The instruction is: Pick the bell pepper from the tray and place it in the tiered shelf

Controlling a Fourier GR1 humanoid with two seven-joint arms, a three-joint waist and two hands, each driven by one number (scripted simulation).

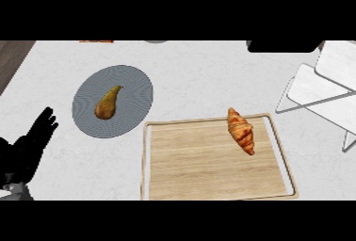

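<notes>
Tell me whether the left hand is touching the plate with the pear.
Apart. The head view shows bare counter between the left hand, open at the left edge, and the rim of the plate holding the pear.

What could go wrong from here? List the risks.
1. No bell pepper shows: the tray holds only a croissant, and a pear lies on the plate. The wrong item might get picked.
2. Only the left hand shows, open at the left edge, while the shelf stands at the far right, likely an awkward cross-reach.
3. The right hand is out of view, so its readiness cannot be judged.
</notes>
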